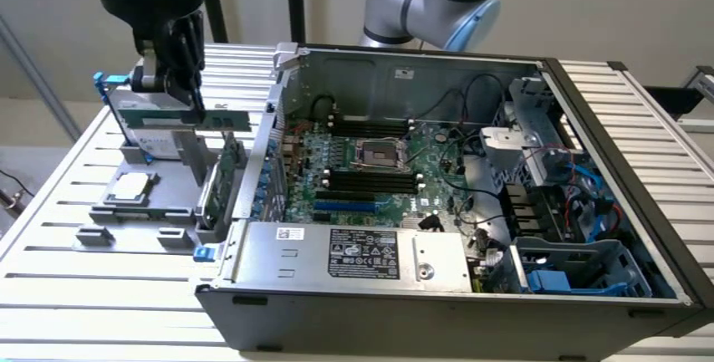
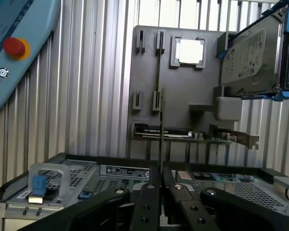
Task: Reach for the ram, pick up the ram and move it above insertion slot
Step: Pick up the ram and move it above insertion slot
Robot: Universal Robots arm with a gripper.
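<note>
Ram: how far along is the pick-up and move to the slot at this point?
Done: the ram is clamped in the tool and held clear above the grey parts tray. In hand: carrying it, at the exterior view's left of the open computer case. Left: it is not yet above the motherboard's memory slots.

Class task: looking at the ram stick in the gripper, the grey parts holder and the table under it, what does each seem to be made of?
Ram: green circuit board, matte, seemingly fibreglass laminate; edge-on in the wrist view it looks thin and rigid. Parts holder: matte grey, probably moulded or printed plastic. Table: ribbed, pale, dull-sheened metal, likely aluminium profiles. The gripper is shut on the ram.
</note>
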